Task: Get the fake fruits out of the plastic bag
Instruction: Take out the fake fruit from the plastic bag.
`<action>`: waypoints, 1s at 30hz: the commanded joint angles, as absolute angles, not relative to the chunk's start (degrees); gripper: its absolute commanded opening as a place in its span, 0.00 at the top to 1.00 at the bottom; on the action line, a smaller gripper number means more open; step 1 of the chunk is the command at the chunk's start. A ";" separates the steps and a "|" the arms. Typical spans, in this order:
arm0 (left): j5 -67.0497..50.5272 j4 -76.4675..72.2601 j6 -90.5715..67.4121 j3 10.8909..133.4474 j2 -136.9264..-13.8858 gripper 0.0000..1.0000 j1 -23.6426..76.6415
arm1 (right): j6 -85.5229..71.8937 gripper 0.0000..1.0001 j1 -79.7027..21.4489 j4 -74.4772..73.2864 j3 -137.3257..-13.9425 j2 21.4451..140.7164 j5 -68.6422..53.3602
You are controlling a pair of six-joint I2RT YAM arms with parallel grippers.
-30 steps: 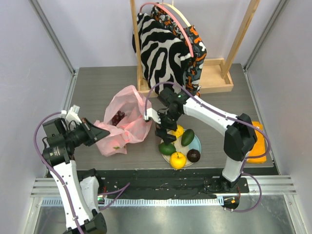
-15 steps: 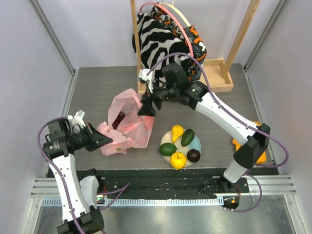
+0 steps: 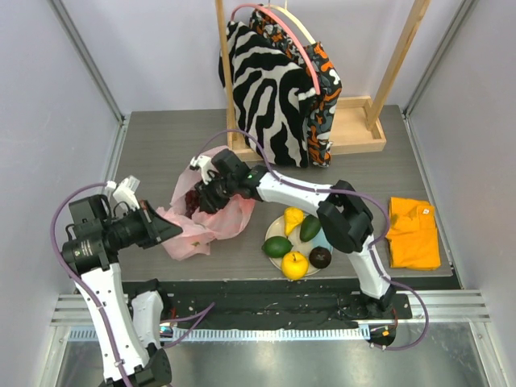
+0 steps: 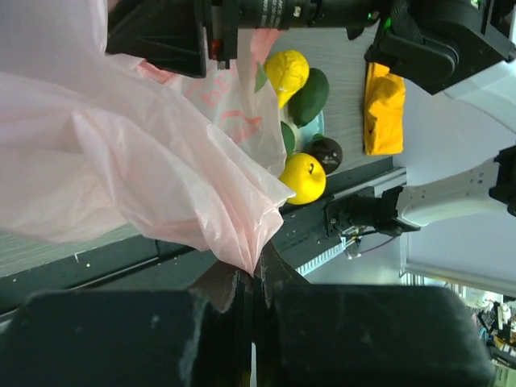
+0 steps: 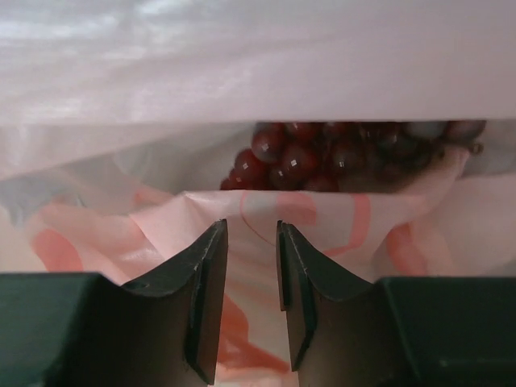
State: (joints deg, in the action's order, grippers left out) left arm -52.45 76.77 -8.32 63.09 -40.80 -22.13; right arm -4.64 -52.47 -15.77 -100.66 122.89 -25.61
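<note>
Right fingers [image 5: 208, 306] swung over plastic bag [image 3: 222, 219]; wrist view shows grape bunch [image 5: 322, 157].

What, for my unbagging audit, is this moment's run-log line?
left jaws: shut on pink plastic bag | right jaws: slightly open at bag mouth, empty | grape bunch: inside bag | plate: five fruits

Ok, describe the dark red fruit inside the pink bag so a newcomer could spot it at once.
Find the pink plastic bag lying left of the plate. Inside its open mouth, just ahead of the right gripper, sits the grape bunch. It is a cluster of small glossy dark red balls, unlike the single smooth fruits on the plate.
</note>
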 commanded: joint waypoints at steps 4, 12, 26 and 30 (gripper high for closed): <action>-40.73 89.74 -12.46 61.45 -40.61 1.00 -22.59 | -1.78 0.59 -55.02 -18.10 -91.43 112.25 -16.62; -29.44 85.96 -16.70 56.78 -43.15 1.00 -24.52 | -7.47 0.39 -55.55 -12.49 -91.83 111.61 -7.30; -34.36 86.22 -15.21 55.64 -42.72 1.00 -24.52 | -15.73 0.15 -55.28 -14.06 -105.91 127.87 3.70; -35.07 86.22 -15.29 55.37 -42.63 1.00 -24.52 | -16.35 0.21 -55.72 -13.37 -106.87 130.51 4.31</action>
State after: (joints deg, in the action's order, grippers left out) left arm -32.77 77.87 -15.90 55.42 -42.92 -24.14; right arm -14.35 -55.02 -14.06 -103.98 128.79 2.79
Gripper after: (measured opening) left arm 0.015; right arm 0.840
